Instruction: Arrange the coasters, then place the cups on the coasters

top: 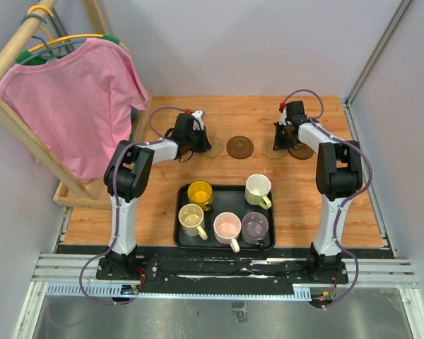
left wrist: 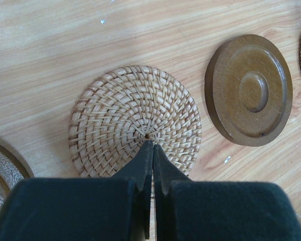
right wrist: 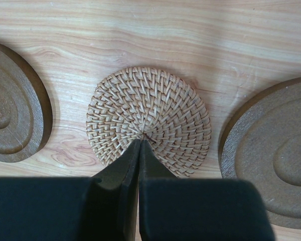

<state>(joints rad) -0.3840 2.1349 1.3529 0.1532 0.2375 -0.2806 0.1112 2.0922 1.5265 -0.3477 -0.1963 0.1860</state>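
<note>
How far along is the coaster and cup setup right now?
Done: the coasters lie in a row at the far side. In hand: the shut left gripper has its tips on the left woven coaster, the shut right gripper on the right woven coaster, probably adjusting them. Left: all five cups sit on the black tray, none on a coaster.

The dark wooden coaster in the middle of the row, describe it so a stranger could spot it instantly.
Beyond the black tray of cups, a row of coasters crosses the table. The dark wooden coaster lies mid-row, in the gap between the left gripper and right gripper. Its neighbours are pale woven discs; it is smooth, dark brown, ringed.
</note>
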